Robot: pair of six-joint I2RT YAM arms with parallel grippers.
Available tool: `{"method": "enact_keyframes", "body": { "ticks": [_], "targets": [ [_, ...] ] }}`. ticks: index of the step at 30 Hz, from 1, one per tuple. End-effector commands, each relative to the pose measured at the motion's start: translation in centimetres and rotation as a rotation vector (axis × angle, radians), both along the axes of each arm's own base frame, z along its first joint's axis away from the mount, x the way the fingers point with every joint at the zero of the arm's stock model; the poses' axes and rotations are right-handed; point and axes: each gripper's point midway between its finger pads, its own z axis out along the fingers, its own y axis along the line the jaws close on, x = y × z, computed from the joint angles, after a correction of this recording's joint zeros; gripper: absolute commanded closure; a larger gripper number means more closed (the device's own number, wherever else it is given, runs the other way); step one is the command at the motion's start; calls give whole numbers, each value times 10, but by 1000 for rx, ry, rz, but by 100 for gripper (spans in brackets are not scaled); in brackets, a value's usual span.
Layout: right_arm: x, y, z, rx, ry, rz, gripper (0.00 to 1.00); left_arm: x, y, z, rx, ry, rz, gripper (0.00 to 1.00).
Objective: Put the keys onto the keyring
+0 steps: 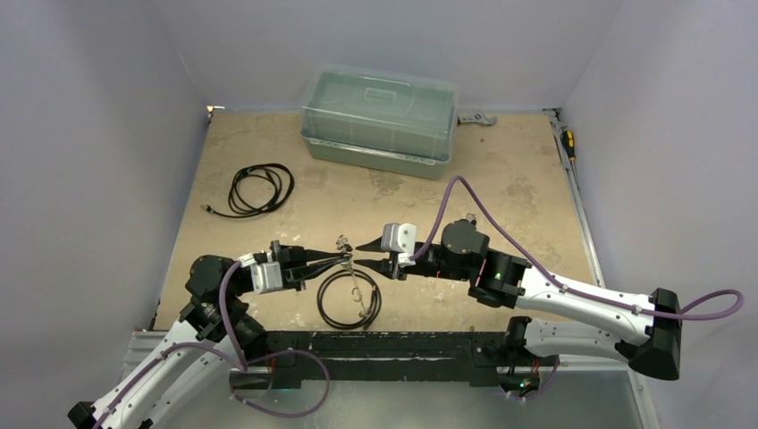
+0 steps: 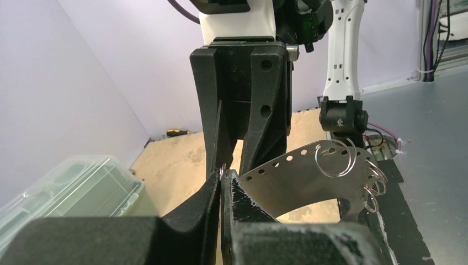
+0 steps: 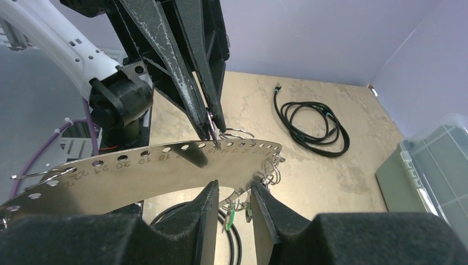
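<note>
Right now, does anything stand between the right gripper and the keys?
Partly. A curved metal plate with holes crosses just ahead of the open right gripper; the keys hang beyond its lower edge, visible through the gap between its jaws.

The only legible marks are on the curved metal plate (image 3: 138, 179) in the right wrist view. A row of small dark numbers runs just under its line of holes, one per hole. They appear upside down, and 18, 19, 20, 21 and 22 can be made out, rising toward the plate's left end. The numbers toward its right end are too blurred to read.
</note>
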Motion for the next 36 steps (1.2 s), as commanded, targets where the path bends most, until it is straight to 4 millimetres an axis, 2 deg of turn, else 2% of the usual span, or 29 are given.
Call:
{"method": "enact_keyframes", "body": {
  "ticks": [1,12,36],
  "targets": [
    [0,-1,20,51,-25,-3,69,-5,1,15,-59,-32,-19,100],
    [-2,-7,37,100,-34,-9,68,-6,-4,9,-73,1,-52,100],
    [-13,-3,42,115,-22,53,68,-1,-9,6,-95,38,-68,100]
  ]
}}
